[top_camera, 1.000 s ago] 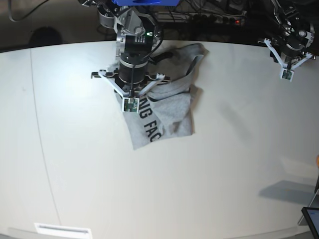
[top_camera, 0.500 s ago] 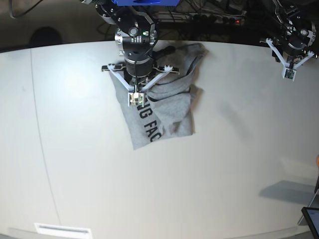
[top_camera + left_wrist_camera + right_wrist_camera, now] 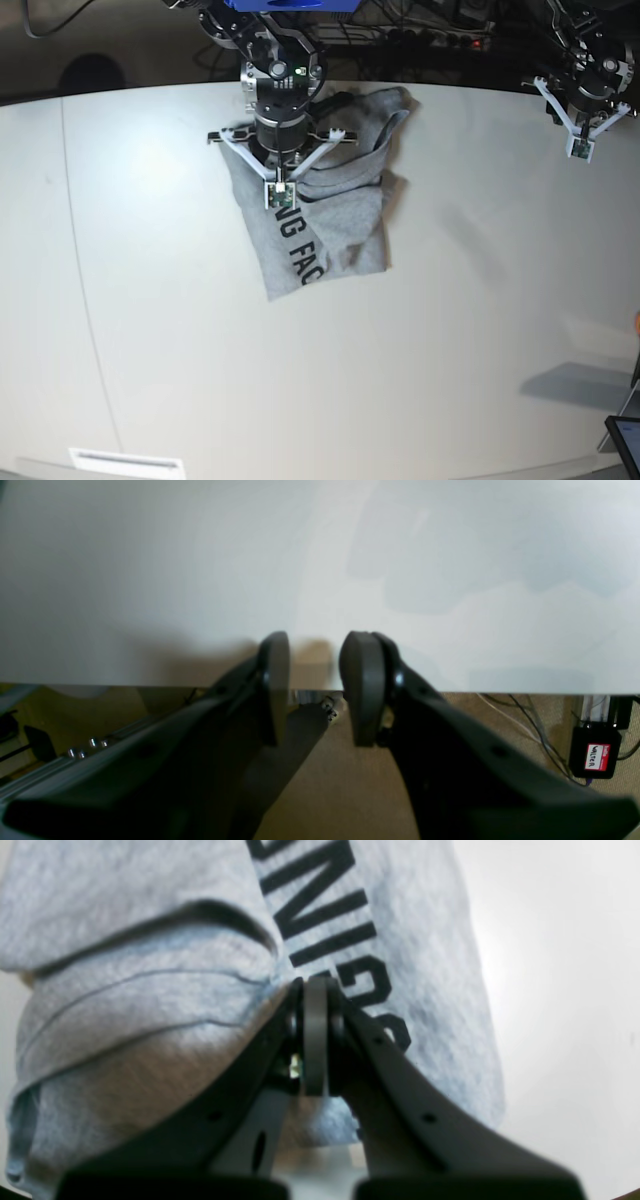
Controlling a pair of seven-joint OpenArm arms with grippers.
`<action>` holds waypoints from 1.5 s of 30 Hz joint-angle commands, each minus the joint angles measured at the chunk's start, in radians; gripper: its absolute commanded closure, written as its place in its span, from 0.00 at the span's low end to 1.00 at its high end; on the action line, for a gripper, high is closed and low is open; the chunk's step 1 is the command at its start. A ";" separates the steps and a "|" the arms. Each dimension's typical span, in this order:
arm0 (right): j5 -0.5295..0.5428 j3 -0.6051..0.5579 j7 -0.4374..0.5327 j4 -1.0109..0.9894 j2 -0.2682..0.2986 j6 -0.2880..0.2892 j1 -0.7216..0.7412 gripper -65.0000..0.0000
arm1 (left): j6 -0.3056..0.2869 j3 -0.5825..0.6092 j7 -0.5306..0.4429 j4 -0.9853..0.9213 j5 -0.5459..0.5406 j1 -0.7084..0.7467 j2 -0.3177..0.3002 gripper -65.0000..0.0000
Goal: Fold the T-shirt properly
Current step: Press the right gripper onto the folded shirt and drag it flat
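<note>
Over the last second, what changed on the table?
The right gripper, jaws shut, drew back toward the table's far edge, uncovering more of the T-shirt and its lettering. Whether it pinches cloth is unclear. The T-shirt's outline stayed put; the left gripper stayed open at the far edge.

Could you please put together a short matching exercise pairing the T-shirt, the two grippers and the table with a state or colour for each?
Things:
1. T-shirt
2. left gripper
3. right gripper
4. table

States or colours:
A. plain white
B. fingers apart, at the far table edge, holding nothing
C. fingers pressed together, over the lettering
D. heather-grey, bunched up, black capitals showing

Pairs: 1-D, 2-B, 3-C, 4-A
</note>
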 commanded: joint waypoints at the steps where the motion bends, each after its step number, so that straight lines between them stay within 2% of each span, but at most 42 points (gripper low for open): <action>1: -0.010 -0.008 0.022 0.018 -0.017 0.001 0.006 1.00 | 0.007 -0.005 -0.010 0.016 -0.001 0.002 -0.013 0.69; 11: -0.008 -0.017 0.014 0.015 -0.044 0.004 0.029 1.00 | 0.007 -0.005 -0.010 0.016 -0.008 -0.001 -0.013 0.69; 17: -0.008 -0.066 0.014 0.012 -0.046 0.055 0.055 1.00 | 0.007 -0.005 -0.010 0.016 -0.010 -0.004 -0.012 0.69; 23: -0.008 -0.086 0.014 -0.040 -0.046 0.059 0.101 1.00 | 0.007 -0.005 -0.010 0.016 -0.010 -0.004 -0.009 0.69; 34: 0.133 -0.122 0.014 -0.076 -0.046 0.059 0.206 1.00 | 0.007 -0.005 -0.010 0.016 -0.010 -0.001 -0.007 0.69; 45: 0.147 -0.200 -0.001 -0.112 -0.061 0.059 0.281 1.00 | 0.007 -0.005 -0.010 0.016 -0.010 -0.006 -0.005 0.69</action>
